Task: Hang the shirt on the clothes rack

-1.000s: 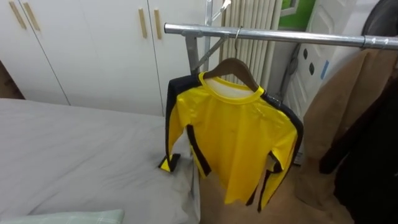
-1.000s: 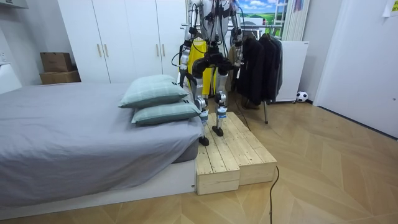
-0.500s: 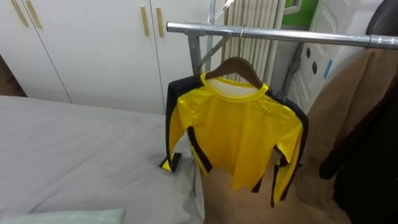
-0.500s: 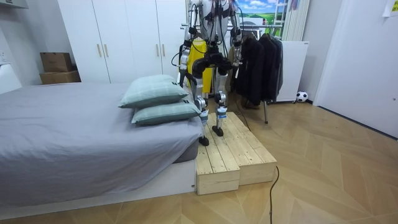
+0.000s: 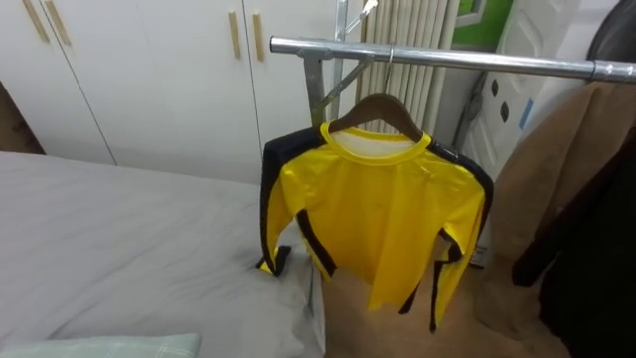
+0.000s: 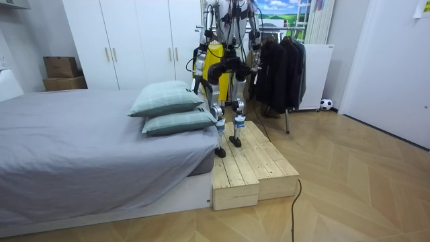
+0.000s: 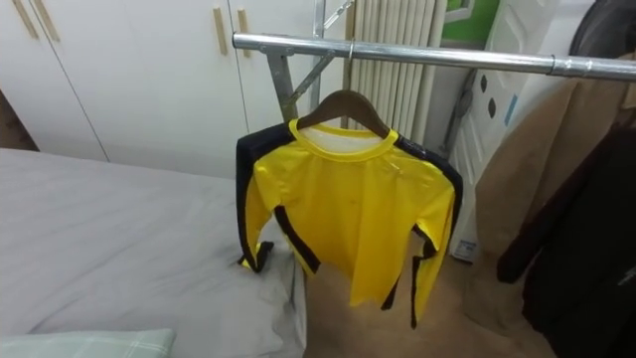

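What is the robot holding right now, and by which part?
Not the yellow shirt: it hangs free on its wooden hanger from the metal rail. Nothing: both grippers are open and empty.

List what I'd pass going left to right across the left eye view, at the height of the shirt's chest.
Grey bed → yellow shirt, on its wooden hanger hooked over the rail → brown garment below the rail's right part.
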